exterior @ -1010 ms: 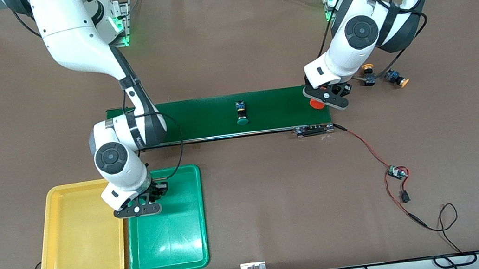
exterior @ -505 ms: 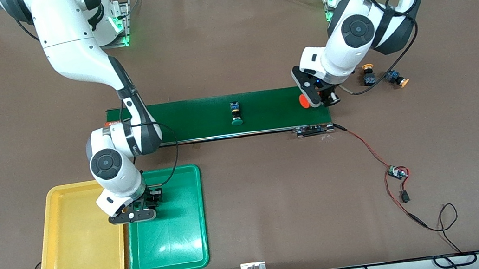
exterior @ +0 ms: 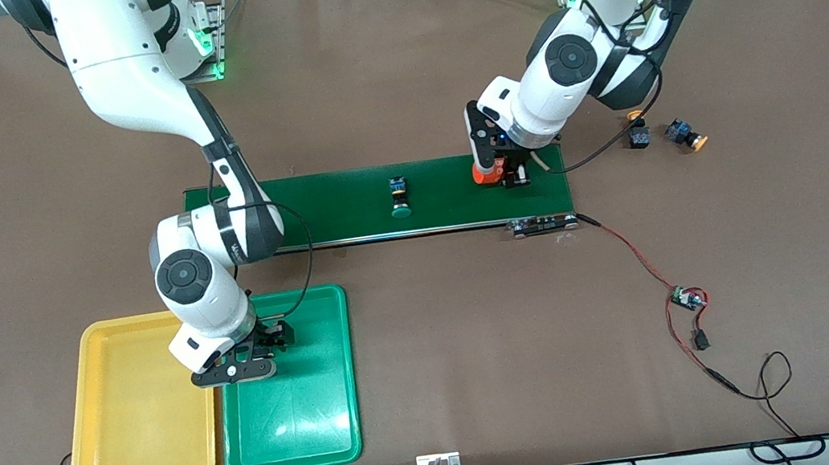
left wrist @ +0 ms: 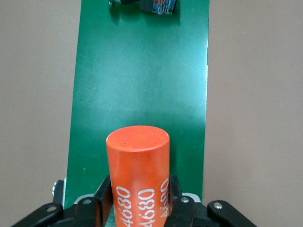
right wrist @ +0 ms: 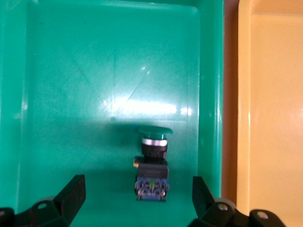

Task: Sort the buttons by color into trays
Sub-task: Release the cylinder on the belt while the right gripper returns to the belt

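My right gripper [exterior: 262, 349] hangs over the shallow green plastic tray [exterior: 293, 436], fingers [right wrist: 73, 191] spread wide, released. One green-capped push-button switch with black-and-blue body [right wrist: 152, 163] lies on its side in that green tray, directly between my open fingers, touching neither. In the front view my gripper hides this button. The shallow yellow plastic tray [exterior: 139, 433] sits just beside the green one at its 9 o'clock in the front view, long edges nearly touching.

My left gripper [exterior: 496, 169] is over the long dark-green conveyor belt [exterior: 345, 202], toward the left arm's end of it, clenched on an orange cylinder printed "4680" [left wrist: 138, 175]; both fingers [left wrist: 102, 201] press its sides.

A second green-capped button [exterior: 399, 196] lies on the belt near its middle, at 9 o'clock from the held cylinder in the front view, cap toward the front camera.

Two yellow-orange-capped buttons rest on the brown table [exterior: 391, 65] off the belt's end toward the left arm: one [exterior: 639, 132] nearer the belt, the other [exterior: 685, 133] just beside it at its 3 o'clock, apart.

A small circuit board with red wire [exterior: 687, 299] lies on the table at 5 o'clock from the belt's end.
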{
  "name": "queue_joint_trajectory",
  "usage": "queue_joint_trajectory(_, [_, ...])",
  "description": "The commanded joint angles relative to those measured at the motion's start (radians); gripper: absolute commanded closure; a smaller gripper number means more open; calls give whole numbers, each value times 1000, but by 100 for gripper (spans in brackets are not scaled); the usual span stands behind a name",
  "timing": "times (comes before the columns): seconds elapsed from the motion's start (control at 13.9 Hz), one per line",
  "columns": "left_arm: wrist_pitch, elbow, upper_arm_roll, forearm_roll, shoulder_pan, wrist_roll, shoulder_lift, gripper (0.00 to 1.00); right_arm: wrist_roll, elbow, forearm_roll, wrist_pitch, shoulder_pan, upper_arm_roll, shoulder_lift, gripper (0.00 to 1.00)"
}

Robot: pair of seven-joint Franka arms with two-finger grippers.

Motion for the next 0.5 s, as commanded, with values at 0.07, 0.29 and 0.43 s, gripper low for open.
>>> queue_joint_trajectory(0.07, [31, 0, 3, 41, 2, 29, 12, 0, 15, -26, 8, -208, 6, 7, -120, 0])
queue_joint_trajectory(0.29, [-18, 6, 34, 39, 17, 17, -32, 0, 76, -90, 9, -295, 47, 7, -215, 0])
queue_joint_trajectory(0.43, [-104, 14, 87, 25, 18, 15, -98, 0, 165, -153, 9, -298, 102, 6, -258, 0])
